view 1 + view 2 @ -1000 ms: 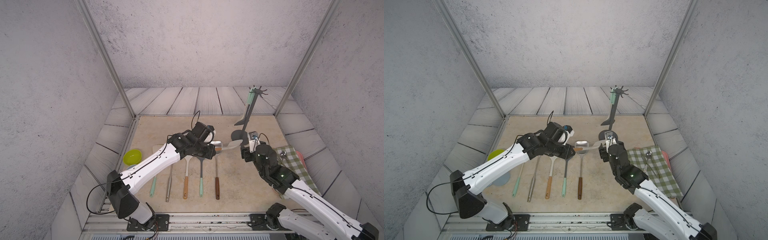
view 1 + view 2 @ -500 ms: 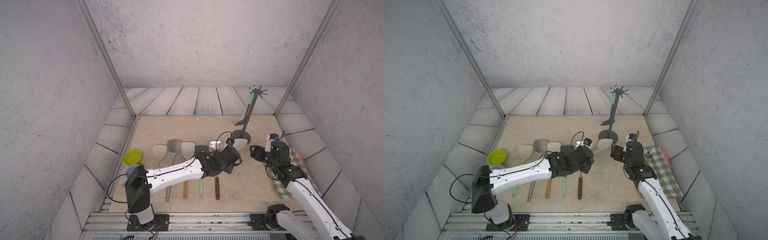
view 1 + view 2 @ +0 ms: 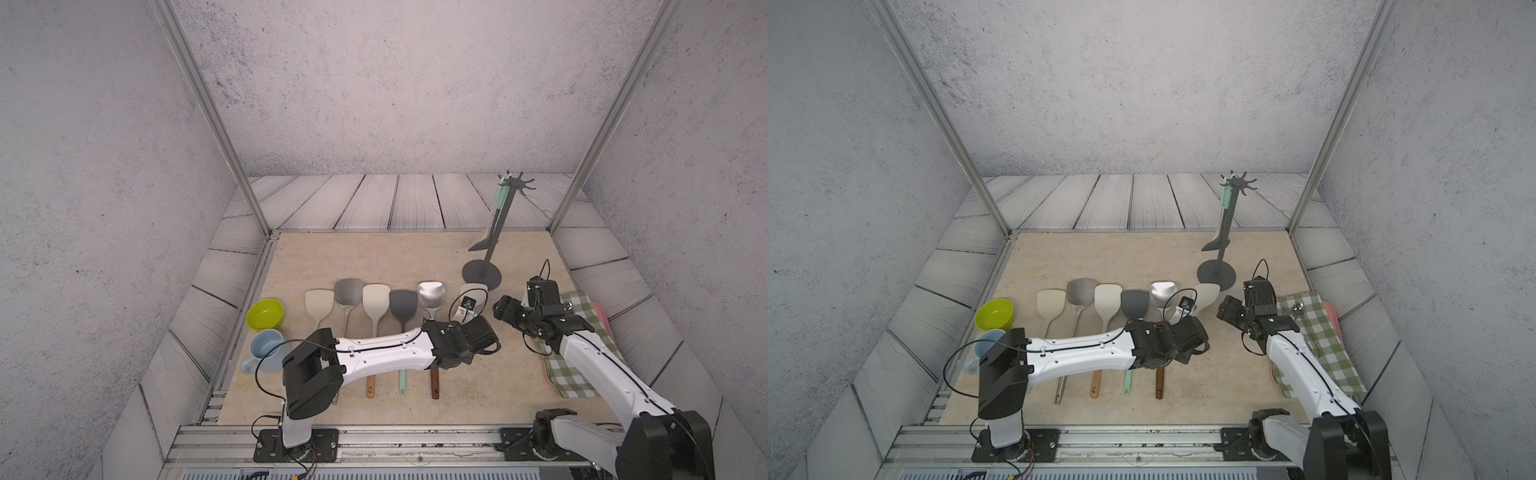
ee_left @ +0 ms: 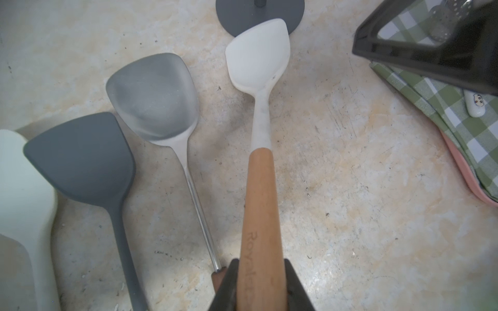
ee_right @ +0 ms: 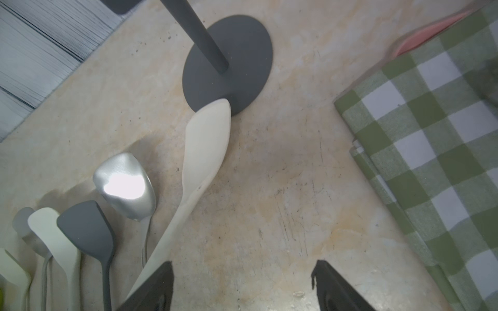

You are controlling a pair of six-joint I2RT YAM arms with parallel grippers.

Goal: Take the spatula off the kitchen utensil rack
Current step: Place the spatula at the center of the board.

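Beige tabletop (image 3: 374,257) | rack (image 3: 482,274) holds mint-handled spatula (image 3: 499,197) | left hand (image 4: 260,269) grasps white spatula (image 4: 258,56) | right hand (image 5: 242,265) released

White spatula (image 4: 258,59) off the kitchen utensil rack (image 3: 482,272), tip at its base

I see the kitchen utensil rack standing upright towards the far right of the beige mat: dark grey, round flat base, thin pole, star-shaped crown of hooks; a mint-handled spatula (image 3: 498,201) hangs from one hook, its dark blade down beside the pole; the white spatula has a pale scooped blade and a light wooden handle, clamped in the left gripper (image 4: 260,269); it points towards the rack, blade tip over the rim of the base; whether it touches there I cannot tell.
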